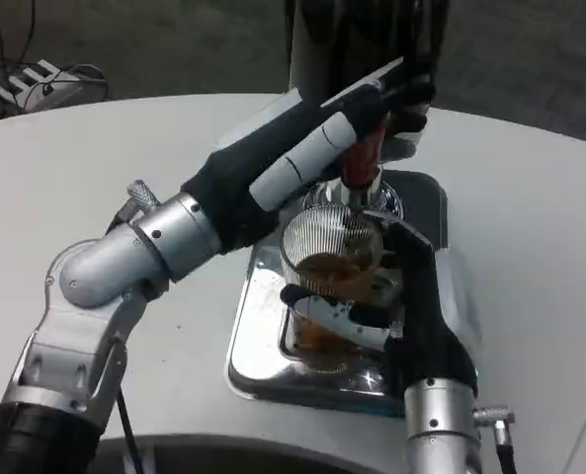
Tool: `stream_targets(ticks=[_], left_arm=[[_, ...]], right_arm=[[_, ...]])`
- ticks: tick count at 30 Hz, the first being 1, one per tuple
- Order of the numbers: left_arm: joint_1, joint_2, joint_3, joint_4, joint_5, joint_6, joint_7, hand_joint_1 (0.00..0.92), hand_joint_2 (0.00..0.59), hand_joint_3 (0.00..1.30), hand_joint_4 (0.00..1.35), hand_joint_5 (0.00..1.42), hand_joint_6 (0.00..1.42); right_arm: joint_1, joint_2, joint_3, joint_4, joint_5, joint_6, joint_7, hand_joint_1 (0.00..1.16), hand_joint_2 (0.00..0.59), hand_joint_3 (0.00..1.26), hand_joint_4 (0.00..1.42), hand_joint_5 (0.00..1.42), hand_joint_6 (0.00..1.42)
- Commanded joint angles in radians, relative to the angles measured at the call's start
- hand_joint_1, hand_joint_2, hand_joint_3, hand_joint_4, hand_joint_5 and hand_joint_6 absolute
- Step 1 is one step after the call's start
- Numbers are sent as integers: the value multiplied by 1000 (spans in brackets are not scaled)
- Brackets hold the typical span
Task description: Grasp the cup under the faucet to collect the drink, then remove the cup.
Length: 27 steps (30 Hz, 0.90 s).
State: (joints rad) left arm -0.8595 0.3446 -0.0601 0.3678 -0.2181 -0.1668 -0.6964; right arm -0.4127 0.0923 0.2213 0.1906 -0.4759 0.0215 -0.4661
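White table (65, 178): my right hand (357, 316) is gripping the cup (330, 259) under the faucet (360, 163), drink collecting; my left hand (396, 94) is open by the handle (403, 117) above. Removal pending.

Lab, white table (530, 197), cables on grey floor (36, 84)

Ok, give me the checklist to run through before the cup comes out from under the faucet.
1. Right hand grips the cup: ok, fingers wrap its lower part.
2. Cup under the faucet: ok.
3. Drink in cup: ok, amber liquid shows; flow stopped: cannot tell.
4. Left hand off the tap handle: not ok, it reaches up at the dispenser top.
5. Cup upright: ok.
6. Cup over the metal drip tray: ok.
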Motion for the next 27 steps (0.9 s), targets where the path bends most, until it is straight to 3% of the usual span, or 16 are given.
stream_targets(ticks=[1,5,13,27], left_arm=[[39,6,17,-30,-37,70,-46,0,70,0,0,2,0],[44,6,39,-51,-71,95,-74,0,76,0,0,0,0],[57,12,58,-140,4,34,-9,0,74,0,0,0,0],[58,21,86,-283,-89,145,-49,0,69,0,0,0,0]], right_arm=[[16,9,9,-68,-10,1,13,963,121,887,1043,1174,1267],[34,5,5,-90,-16,18,26,965,118,886,1045,1176,1283],[54,3,3,-104,-20,22,29,960,106,886,1033,1176,1294],[69,7,5,-122,-26,20,29,960,93,886,1034,1176,1314]])
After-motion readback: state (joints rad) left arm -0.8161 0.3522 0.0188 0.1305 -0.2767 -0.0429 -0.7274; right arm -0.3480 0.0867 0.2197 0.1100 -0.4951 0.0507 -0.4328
